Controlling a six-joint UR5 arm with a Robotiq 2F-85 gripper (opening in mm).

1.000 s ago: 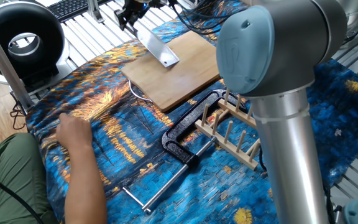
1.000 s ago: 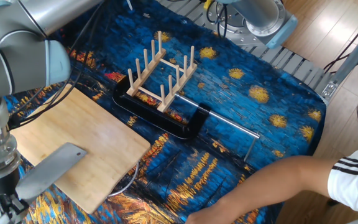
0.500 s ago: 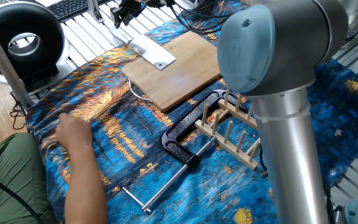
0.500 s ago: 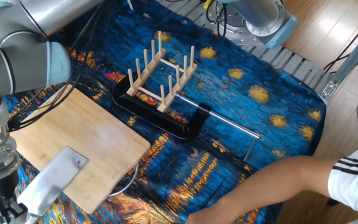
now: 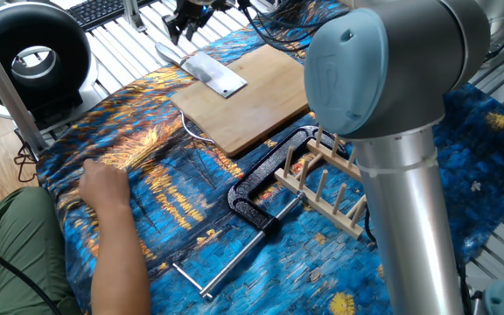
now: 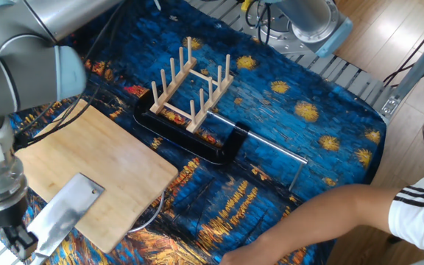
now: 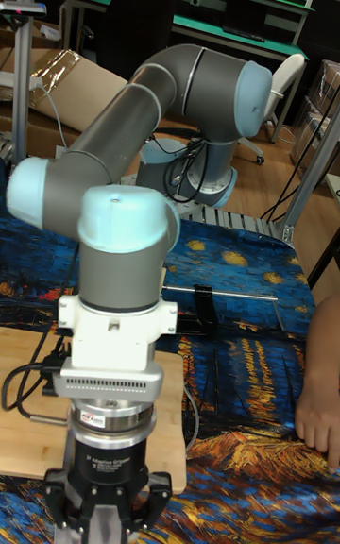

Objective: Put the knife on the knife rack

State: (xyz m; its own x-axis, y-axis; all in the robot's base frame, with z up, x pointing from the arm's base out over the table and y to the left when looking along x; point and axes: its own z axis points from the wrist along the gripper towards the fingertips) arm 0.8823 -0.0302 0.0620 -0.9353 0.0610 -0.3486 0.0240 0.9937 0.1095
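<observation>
The knife point(image 5: 211, 73) point(image 6: 68, 214) lies flat on the bamboo cutting board point(image 5: 256, 101) point(image 6: 109, 158), its broad grey blade on the board's corner and its handle sticking out past the edge. My gripper point(image 5: 182, 24) point(image 6: 20, 245) point(image 7: 109, 518) hovers just above the handle end, open and holding nothing. The knife rack point(image 5: 326, 185) point(image 6: 190, 82), pale wood with upright pegs, stands on the blue cloth beyond the board, well away from the gripper.
A black clamp point(image 5: 261, 191) point(image 6: 197, 143) with a thin metal bar lies beside the rack. A person's hand and forearm point(image 5: 108, 201) point(image 6: 330, 213) rest on the cloth near the table edge. A black ring-shaped device point(image 5: 33, 57) stands off the table's corner.
The knife was held tilted above the board a second ago; it now lies flat on the board and the gripper has let go, shifting slightly over the handle.
</observation>
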